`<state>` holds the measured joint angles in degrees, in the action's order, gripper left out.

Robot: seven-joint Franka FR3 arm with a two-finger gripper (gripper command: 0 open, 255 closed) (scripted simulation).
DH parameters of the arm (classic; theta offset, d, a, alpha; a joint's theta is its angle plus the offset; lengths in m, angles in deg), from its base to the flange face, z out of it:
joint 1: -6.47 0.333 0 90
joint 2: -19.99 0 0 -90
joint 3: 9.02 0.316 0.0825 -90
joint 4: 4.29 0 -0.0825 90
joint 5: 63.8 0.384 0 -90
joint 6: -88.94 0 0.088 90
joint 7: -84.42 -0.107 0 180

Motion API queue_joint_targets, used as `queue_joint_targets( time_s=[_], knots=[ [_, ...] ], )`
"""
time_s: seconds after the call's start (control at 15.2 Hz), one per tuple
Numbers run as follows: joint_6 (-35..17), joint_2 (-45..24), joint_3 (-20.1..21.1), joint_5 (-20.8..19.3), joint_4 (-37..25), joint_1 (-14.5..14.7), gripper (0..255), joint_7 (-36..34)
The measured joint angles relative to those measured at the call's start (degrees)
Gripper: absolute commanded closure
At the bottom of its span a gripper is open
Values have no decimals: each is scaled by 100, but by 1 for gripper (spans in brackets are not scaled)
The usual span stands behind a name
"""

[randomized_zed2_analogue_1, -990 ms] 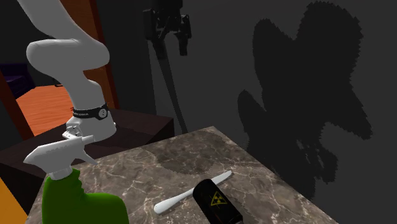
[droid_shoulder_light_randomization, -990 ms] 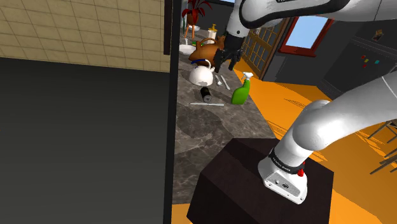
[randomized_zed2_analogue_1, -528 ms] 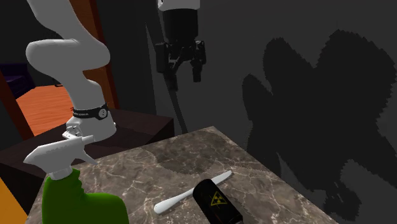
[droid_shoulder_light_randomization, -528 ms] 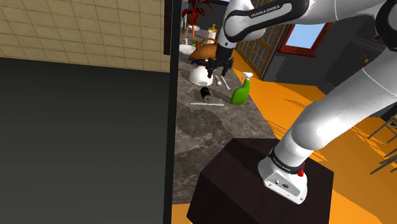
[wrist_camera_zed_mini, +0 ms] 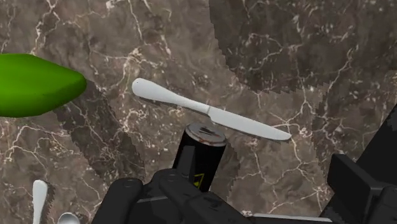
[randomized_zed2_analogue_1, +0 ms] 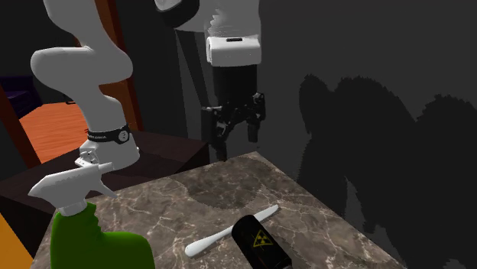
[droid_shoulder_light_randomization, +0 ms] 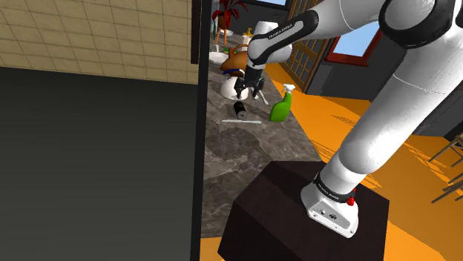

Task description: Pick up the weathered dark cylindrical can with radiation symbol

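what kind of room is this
Probably a kitchen. The work surface is a dark marbled counter with a table knife and a green spray bottle on it, and a tan tiled wall runs beside it.

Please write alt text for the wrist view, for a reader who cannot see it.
A black can with a yellow radiation symbol lies on a dark marble counter below the open gripper. A white knife lies just past it, a green bottle farther off.
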<state>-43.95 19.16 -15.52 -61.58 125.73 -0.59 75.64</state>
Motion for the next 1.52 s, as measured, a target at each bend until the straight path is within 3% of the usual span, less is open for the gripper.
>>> queue_joint_targets(
  time_s=[0.73,1.25,1.32,1.52],
  knots=[
    [-691,-2238,-164,520,-1404,-416,0,152],
    [-1102,-2779,-101,657,-1517,-502,0,238],
    [-1122,-2803,-96,662,-1521,-501,255,236],
    [-1137,-2821,-93,665,-1528,-500,255,236]
  ],
)
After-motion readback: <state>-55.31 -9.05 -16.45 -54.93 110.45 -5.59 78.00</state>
